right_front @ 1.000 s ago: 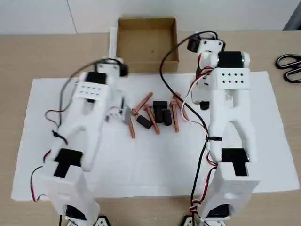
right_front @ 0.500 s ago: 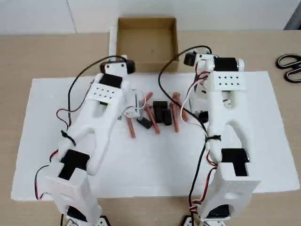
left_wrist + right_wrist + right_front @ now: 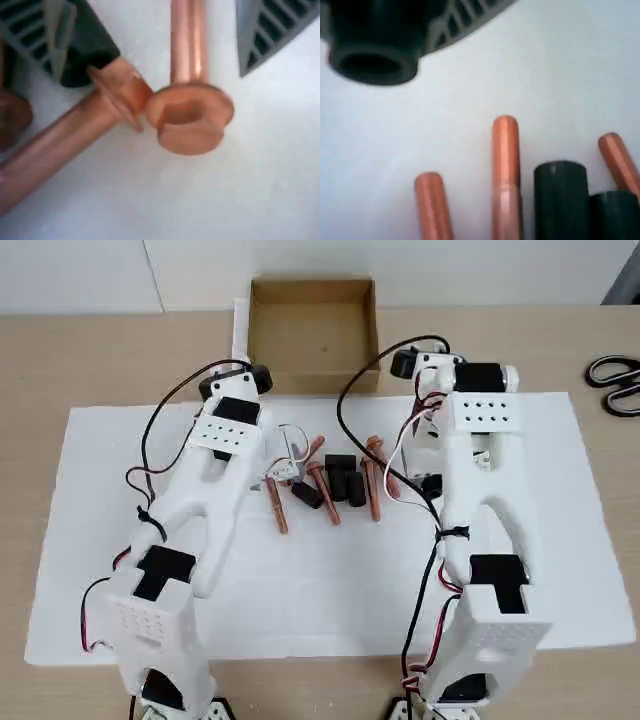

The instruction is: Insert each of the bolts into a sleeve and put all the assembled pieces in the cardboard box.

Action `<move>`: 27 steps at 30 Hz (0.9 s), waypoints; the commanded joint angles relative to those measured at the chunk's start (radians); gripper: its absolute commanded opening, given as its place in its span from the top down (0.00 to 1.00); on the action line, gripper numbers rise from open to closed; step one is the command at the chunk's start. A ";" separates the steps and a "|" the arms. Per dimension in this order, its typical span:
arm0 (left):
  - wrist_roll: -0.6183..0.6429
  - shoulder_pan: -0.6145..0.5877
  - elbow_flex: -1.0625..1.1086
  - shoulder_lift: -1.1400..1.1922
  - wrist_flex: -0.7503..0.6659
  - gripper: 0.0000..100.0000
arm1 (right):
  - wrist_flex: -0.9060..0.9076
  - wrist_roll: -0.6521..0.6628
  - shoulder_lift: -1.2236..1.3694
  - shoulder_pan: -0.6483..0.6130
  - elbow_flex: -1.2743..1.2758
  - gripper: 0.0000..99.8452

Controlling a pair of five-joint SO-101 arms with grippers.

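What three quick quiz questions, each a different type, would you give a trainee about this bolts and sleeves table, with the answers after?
1. True or false: the cardboard box already holds an assembled piece.
2. What lies on the table beyond the white sheet? A) scissors B) a screwdriver C) a tape roll
3. Fill in: the left gripper stands ____ over a copper bolt.
Key: 1 false, the box is empty. 2 A. 3 open.
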 commanded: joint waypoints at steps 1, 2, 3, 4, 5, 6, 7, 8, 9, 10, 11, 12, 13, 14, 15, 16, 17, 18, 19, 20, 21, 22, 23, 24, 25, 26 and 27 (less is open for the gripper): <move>0.006 -0.006 -0.001 0.037 0.005 0.79 | -0.010 0.009 -0.067 0.004 -0.003 1.00; 0.006 -0.006 -0.001 0.035 0.006 0.79 | -0.010 0.009 -0.067 0.004 -0.003 1.00; 0.006 -0.006 -0.001 0.026 0.008 0.79 | -0.010 0.009 -0.067 0.004 -0.003 1.00; 0.006 -0.006 -0.001 0.009 0.018 0.79 | -0.010 0.009 -0.067 0.004 -0.003 1.00; 0.006 -0.006 -0.001 -0.009 0.026 0.79 | -0.010 0.009 -0.067 0.004 -0.003 1.00; 0.006 -0.006 -0.001 -0.032 0.035 0.79 | -0.010 0.009 -0.067 0.004 -0.003 1.00; 0.006 -0.006 0.001 -0.057 0.035 0.79 | -0.010 0.009 -0.067 0.004 -0.003 1.00; 0.006 -0.006 0.001 -0.083 0.037 0.79 | -0.010 0.009 -0.067 0.004 -0.003 1.00; 0.006 -0.006 0.002 -0.106 0.043 0.79 | -0.010 0.009 -0.065 0.004 -0.003 1.00; 0.006 -0.006 0.002 -0.124 0.046 0.79 | -0.010 0.009 -0.065 0.004 -0.003 1.00; 0.006 -0.006 0.004 -0.140 0.048 0.79 | -0.010 0.009 -0.065 0.004 -0.003 1.00; 0.006 -0.006 0.005 -0.147 0.048 0.79 | -0.010 0.009 -0.065 0.004 -0.003 1.00; 0.006 -0.006 0.005 -0.147 0.048 0.79 | -0.010 0.009 -0.065 0.004 -0.003 1.00; 0.006 -0.006 0.005 -0.147 0.048 0.79 | -0.010 0.009 -0.065 0.004 -0.003 1.00; 0.006 -0.006 0.007 -0.146 0.048 0.79 | -0.010 0.009 -0.065 0.004 -0.003 1.00; 0.006 -0.006 0.007 -0.146 0.048 0.79 | -0.010 0.009 -0.065 0.004 -0.003 1.00; 0.006 -0.006 0.007 -0.146 0.048 0.79 | -0.010 0.009 -0.065 0.004 -0.003 1.00; 0.008 -0.008 0.007 -0.146 0.046 0.79 | -0.010 0.009 -0.065 0.004 -0.003 1.00; 0.008 -0.008 0.007 -0.146 0.044 0.79 | -0.010 0.009 -0.065 0.004 -0.003 1.00; 0.008 -0.011 0.007 -0.146 0.044 0.79 | -0.010 0.009 -0.065 0.004 -0.003 1.00; 0.008 -0.018 0.008 -0.144 0.044 0.79 | -0.010 0.009 -0.065 0.004 -0.003 1.00; 0.008 -0.029 0.013 -0.144 0.043 0.79 | -0.010 0.009 -0.065 0.004 -0.003 1.00; 0.008 -0.043 0.021 -0.144 0.035 0.79 | -0.010 0.009 -0.065 0.004 -0.003 1.00; 0.008 -0.058 0.033 -0.144 0.026 0.79 | -0.010 0.008 -0.065 0.004 -0.003 1.00; 0.008 -0.074 0.048 -0.144 0.014 0.79 | -0.010 0.008 -0.062 0.004 -0.003 1.00; 0.008 -0.087 0.067 -0.144 -0.003 0.79 | -0.010 0.008 -0.054 0.004 -0.003 1.00; 0.008 -0.098 0.085 -0.144 -0.020 0.79 | -0.010 0.008 -0.045 0.004 -0.003 1.00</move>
